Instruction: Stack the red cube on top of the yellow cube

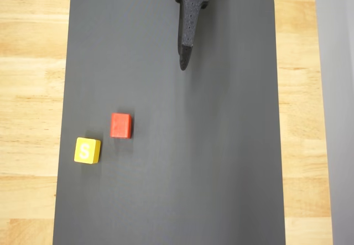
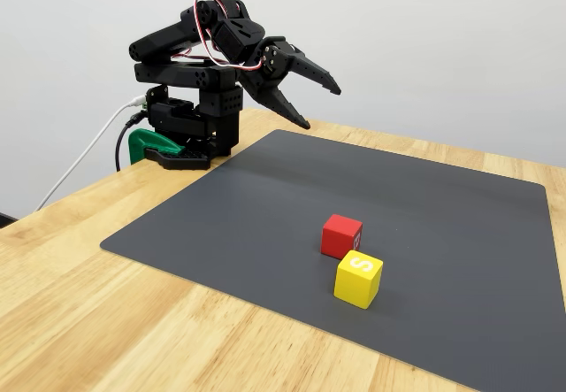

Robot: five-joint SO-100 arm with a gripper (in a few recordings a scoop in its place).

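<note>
Overhead view puts the red cube (image 1: 120,125) and the yellow cube (image 1: 87,150) just beside each other on the grey mat (image 1: 221,173), apparently not touching. Well apart from them, the gripper (image 2: 320,105) hangs folded back near the arm's base, jaws spread wide and holding nothing, probably readied for the reach toward red.

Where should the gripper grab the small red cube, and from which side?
Come straight down on the small red cube and pinch the two side faces away from the small yellow "S" cube, which sits close at one corner. The open black gripper is far off; the cube's top is unobstructed.
</note>
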